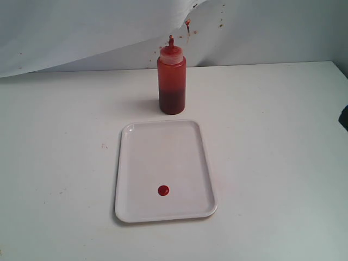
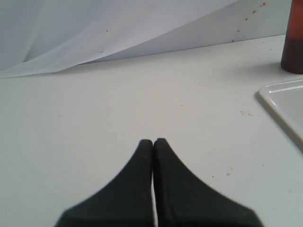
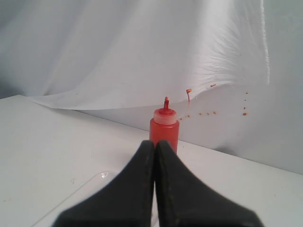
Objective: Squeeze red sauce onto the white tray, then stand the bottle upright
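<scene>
The bottle (image 1: 172, 79) stands upright on the table just behind the white tray (image 1: 130, 163), red-tinted with a pale cap and pointed nozzle. A small round blob of red sauce (image 1: 163, 190) lies on the tray near its front end. Only a bit of my right gripper shows in the exterior view. My left gripper (image 2: 153, 141) is shut and empty, well away from the tray's corner (image 2: 274, 97) and the bottle's base (image 2: 293, 52). My right gripper (image 3: 155, 143) is shut and empty, with the bottle (image 3: 164, 127) standing some way beyond its tips.
A creased white backdrop sheet (image 1: 81, 32) hangs behind the table, dotted with small reddish specks (image 1: 188, 24). A bit of my right gripper pokes in at the right edge. The white table (image 1: 272, 163) spreads around the tray.
</scene>
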Tool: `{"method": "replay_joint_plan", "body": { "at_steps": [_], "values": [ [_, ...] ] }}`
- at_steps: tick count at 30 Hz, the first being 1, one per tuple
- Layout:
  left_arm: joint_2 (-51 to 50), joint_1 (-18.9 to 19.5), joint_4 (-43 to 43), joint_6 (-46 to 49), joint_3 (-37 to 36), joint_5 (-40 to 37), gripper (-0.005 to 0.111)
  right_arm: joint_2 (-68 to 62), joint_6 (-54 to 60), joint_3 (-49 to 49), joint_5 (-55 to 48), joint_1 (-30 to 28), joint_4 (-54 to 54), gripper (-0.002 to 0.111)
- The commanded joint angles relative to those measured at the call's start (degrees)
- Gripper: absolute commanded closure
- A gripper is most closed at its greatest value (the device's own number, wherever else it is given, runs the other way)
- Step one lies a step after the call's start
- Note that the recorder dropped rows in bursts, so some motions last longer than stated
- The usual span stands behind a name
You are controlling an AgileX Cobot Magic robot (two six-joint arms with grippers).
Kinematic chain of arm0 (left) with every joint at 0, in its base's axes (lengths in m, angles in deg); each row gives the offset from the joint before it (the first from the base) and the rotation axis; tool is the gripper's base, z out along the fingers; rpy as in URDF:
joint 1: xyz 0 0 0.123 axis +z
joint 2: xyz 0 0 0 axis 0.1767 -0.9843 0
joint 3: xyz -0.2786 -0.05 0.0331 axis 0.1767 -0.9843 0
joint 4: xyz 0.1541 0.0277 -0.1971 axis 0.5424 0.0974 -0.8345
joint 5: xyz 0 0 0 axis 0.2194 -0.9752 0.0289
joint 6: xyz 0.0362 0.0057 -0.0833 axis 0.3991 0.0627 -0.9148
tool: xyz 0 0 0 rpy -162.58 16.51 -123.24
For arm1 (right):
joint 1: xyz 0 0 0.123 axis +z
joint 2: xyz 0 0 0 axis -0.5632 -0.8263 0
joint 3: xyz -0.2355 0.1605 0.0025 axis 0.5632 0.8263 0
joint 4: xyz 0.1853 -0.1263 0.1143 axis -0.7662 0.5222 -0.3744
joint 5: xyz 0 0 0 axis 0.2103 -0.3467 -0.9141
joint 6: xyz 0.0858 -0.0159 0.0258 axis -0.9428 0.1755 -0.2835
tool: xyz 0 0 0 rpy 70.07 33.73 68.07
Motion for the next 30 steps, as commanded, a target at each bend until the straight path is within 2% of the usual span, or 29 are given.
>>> {"method": "replay_joint_plan", "body": {
  "at_steps": [1,7,13,23,25,29,30],
  "values": [
    [0.3,0.2,-0.2,0.3,-0.3,0.6,0.107,0.2,0.4,0.1,-0.2,-0.4,-0.3,0.108],
    [0.3,0.2,-0.2,0.3,-0.3,0.6,0.107,6.9,0.3,0.2,-4.0,-0.8,-0.3,0.108],
    [0.3,0.2,-0.2,0.1,-0.3,0.6,0.107,18.8,0.3,3.2,-5.1,-8.8,-0.3,0.108],
    [0.3,0.2,-0.2,0.3,-0.3,0.7,0.107,20.7,0.2,4.1,-11.6,-8.9,-3.2,0.108],
    [0.3,0.2,-0.2,0.3,-0.3,0.7,0.107,20.7,5.4,4.1,-12.9,-8.9,-12.3,0.108],
    [0.3,0.2,-0.2,0.3,-0.3,0.7,0.107,20.7,39.3,4.1,-22.7,-8.9,-45.0,0.108],
    [0.3,0.2,-0.2,0.3,-0.3,0.7,0.107,20.7,44.2,4.1,-23.7,-8.9,-49.3,0.108]
  ]
}}
